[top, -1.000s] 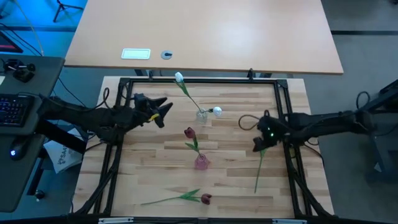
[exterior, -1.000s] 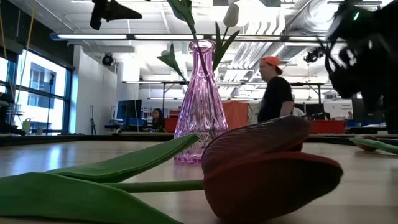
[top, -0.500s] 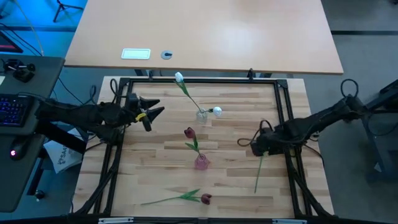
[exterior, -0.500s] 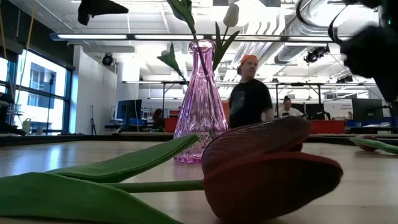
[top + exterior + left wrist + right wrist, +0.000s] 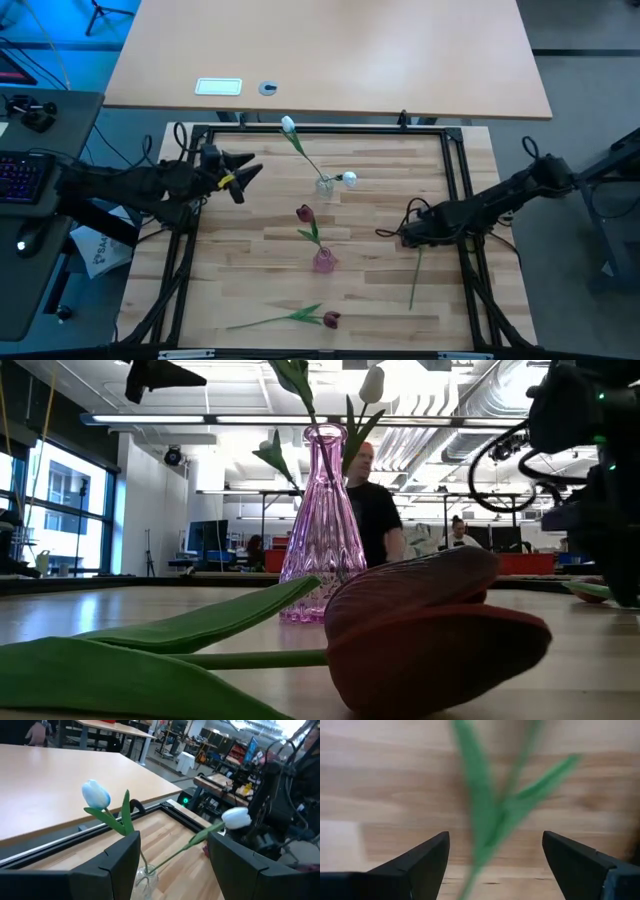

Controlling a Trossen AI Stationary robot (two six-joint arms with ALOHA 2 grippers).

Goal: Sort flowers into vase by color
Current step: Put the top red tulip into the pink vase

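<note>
A clear vase [image 5: 325, 185] holds two white tulips [image 5: 288, 124], also seen in the left wrist view as white tulips [image 5: 96, 794]. A pink vase [image 5: 323, 262] holds one dark red tulip [image 5: 304, 213]. Another dark red tulip [image 5: 330, 320] lies flat near the table's near edge, its head [image 5: 430, 630] filling the low view. A third flower's stem [image 5: 415, 280] lies on the table at the right, its head hidden under my right gripper [image 5: 411, 238]. That gripper [image 5: 495, 862] is open, pointing down, fingers either side of the stem and leaves [image 5: 490, 815]. My left gripper [image 5: 243, 176] is open, above the table left of the clear vase.
A black frame [image 5: 320, 130] runs around the wooden work surface. A second, larger table [image 5: 330, 50] stands beyond the far edge. A person [image 5: 375, 510] walks in the room behind the pink vase [image 5: 323, 530]. Bare wood lies between the vases and the right flower.
My right gripper has come down and slightly toward the near edge, over the upper end of the stem lying at the right. My left gripper has drawn back a little toward the table's left edge. The flowers and vases have stayed put. A person has walked across the background.
</note>
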